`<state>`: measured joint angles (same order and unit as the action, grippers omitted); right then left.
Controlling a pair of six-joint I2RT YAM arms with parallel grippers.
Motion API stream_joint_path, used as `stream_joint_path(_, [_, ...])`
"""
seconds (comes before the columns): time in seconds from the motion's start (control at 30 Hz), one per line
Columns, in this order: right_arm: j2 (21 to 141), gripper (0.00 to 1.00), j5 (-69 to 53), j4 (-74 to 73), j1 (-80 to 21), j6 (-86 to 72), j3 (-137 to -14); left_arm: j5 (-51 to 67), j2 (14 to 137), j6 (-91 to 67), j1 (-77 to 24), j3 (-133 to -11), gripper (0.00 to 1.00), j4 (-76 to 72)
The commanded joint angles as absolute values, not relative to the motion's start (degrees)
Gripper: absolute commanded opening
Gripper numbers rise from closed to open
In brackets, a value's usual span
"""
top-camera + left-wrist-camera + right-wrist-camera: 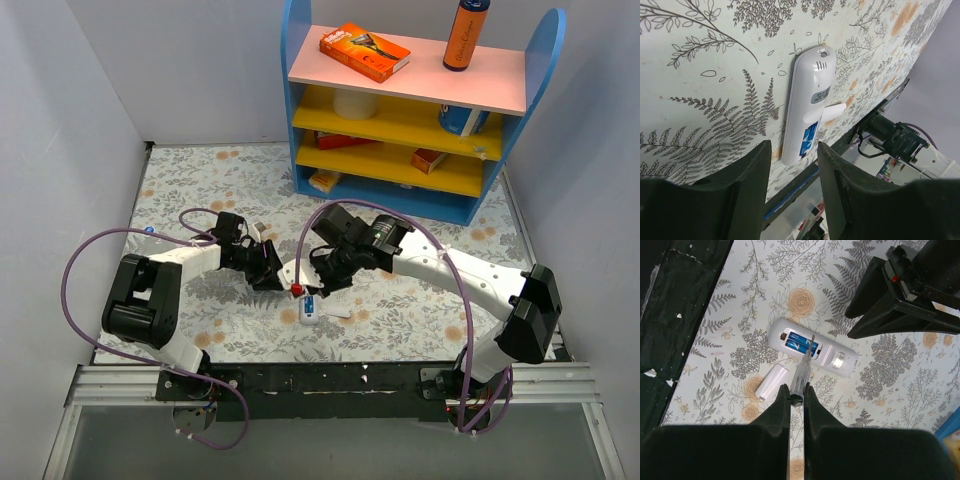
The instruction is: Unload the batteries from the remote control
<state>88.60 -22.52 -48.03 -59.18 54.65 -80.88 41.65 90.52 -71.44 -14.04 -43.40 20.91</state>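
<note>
The white remote control (840, 358) lies back up on the flowered cloth, its slot open with two blue batteries (799, 344) inside. Its separate white cover (772, 381) lies beside it. My right gripper (797, 390) is shut on the clear handle of a screwdriver (803, 372), whose thin silvery rod points at the batteries' end. My left gripper (794, 150) is open and empty, hovering beside the remote, near the end away from the batteries. In the top view the remote (309, 307) lies between the left gripper (275, 278) and the right gripper (320, 285).
A blue shelf unit (540, 60) with pink and yellow boards stands at the back right, holding an orange box (365, 51) and a bottle (466, 34). The black front rail (330, 378) runs close below the remote.
</note>
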Motion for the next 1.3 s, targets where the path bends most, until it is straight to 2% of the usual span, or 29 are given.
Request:
stream_joint_path(0.0, [87.8,0.01,-18.9,-51.5,-61.5,62.8,-81.4,43.1,90.5,-70.5,-14.2,-42.9,0.41,20.1])
stream_joint_path(0.27, [85.2,0.01,-10.6,-48.5,-65.5,69.6,-76.7,43.4,91.1,-70.3,-14.2,-43.0,0.41,20.2])
stream_joint_path(0.5, [81.7,0.01,-10.5,-47.3,-65.8,72.1,-74.5,44.2,91.9,-70.1,-14.2,-43.2,0.42,20.0])
stream_joint_path(1.27, [84.7,0.01,-6.6,-49.3,-68.8,74.5,-74.8,45.3,98.0,-71.3,-16.7,-48.3,0.44,20.0])
